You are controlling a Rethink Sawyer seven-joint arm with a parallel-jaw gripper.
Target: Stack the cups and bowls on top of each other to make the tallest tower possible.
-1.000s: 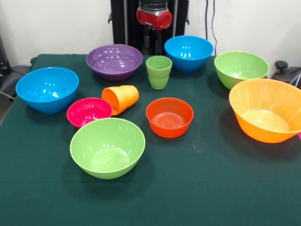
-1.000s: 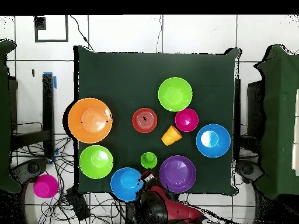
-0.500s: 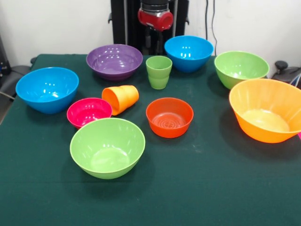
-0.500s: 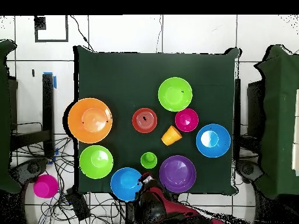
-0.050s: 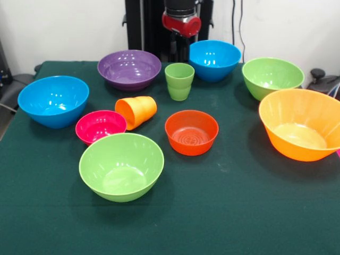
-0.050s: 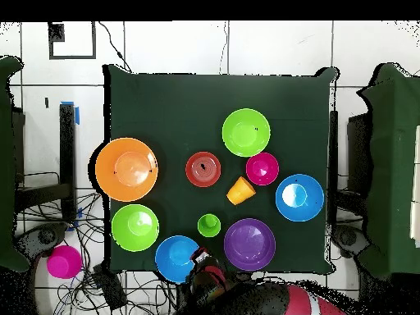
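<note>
Bowls [image 5: 121,166] glossy, unstacked, orange cup [image 5: 136,111] tipped

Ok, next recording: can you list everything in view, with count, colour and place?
Table: one, dark green cloth.
Cups: two; light green cup upright at the back middle, orange cup on its side by the magenta bowl.
Small bowls: two; magenta bowl, orange-red bowl, both mid-table.
Blue bowls: two; one at the left, one at the back.
Green bowls: two; one in front, one at back right.
Purple bowl: one, back left.
Large orange bowl: one, right edge.
Small pink thing: one, off the table.
Robot arm: red and black, behind the table.
</note>
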